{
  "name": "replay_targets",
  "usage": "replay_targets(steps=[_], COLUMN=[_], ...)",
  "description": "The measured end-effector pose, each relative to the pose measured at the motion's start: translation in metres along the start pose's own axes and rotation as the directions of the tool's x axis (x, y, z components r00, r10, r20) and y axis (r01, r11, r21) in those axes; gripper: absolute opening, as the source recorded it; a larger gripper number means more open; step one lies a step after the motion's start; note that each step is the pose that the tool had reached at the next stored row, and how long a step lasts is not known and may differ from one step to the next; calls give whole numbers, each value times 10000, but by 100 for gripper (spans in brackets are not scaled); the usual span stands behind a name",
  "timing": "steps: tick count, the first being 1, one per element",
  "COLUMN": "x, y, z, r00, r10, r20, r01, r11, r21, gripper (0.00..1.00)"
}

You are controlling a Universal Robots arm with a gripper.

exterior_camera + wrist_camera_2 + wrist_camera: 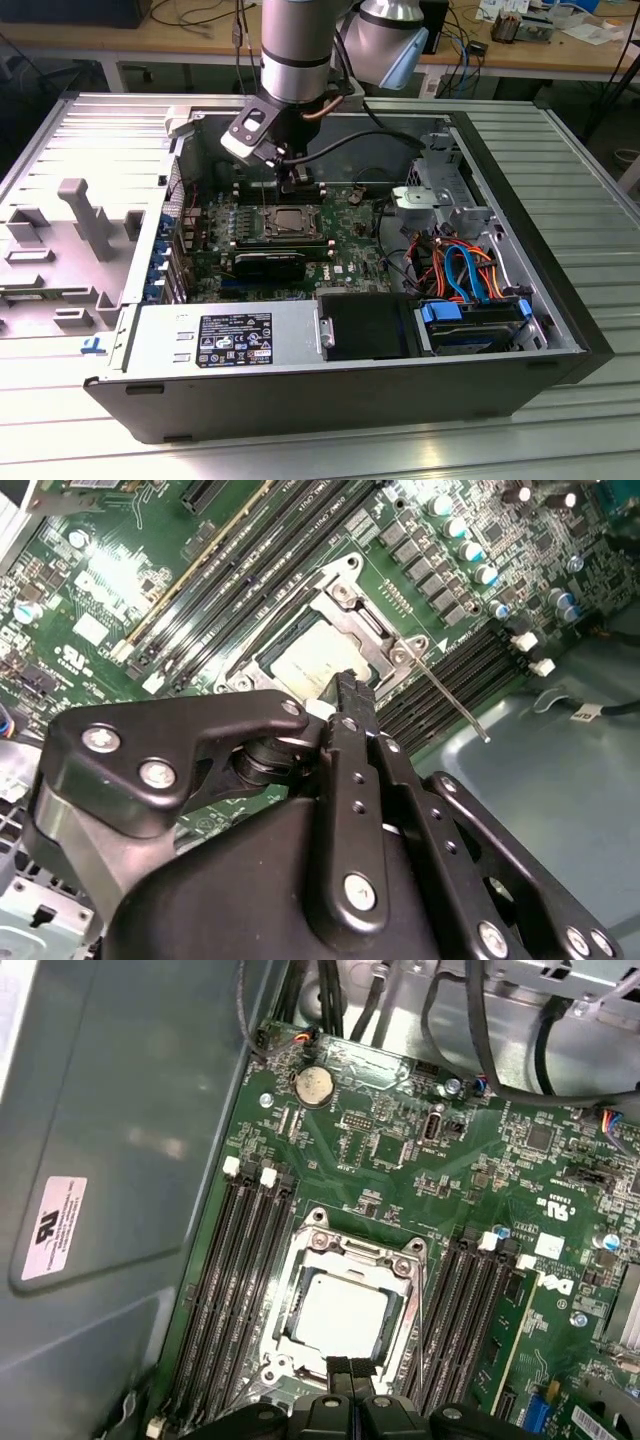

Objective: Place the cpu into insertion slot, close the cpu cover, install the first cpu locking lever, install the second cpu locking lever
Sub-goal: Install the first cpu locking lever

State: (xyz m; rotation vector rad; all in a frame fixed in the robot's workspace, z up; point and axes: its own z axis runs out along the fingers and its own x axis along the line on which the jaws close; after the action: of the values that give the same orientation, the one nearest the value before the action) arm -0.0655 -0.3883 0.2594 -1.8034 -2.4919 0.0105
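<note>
My gripper [350, 1369] is nearest in the first wrist view, its jaws pressed together on nothing, tips over the cover's [350, 1252] edge. Just beyond, the cpu [343, 1317] lies in the slot [290, 1310] under the closed cover. The second wrist view adds a thin lever [450, 698] angled out over the memory slots [470, 665]. The exterior view gives me the whole case [350, 390].

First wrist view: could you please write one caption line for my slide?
Gripper at the edge of the cpu cover, lowered over the seated cpu.

The cpu [345, 1315] is silver-grey, the cpu cover [350, 1257] silver, the motherboard [400, 1170] green.
</note>
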Motion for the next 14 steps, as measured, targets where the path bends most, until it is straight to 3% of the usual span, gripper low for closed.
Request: replay_targets(steps=[14], x=[0], y=[0], z=[0], r00=[9914], r10=[-1307], r20=[33], r01=[1307], r11=[9914], r21=[59], gripper=[11])
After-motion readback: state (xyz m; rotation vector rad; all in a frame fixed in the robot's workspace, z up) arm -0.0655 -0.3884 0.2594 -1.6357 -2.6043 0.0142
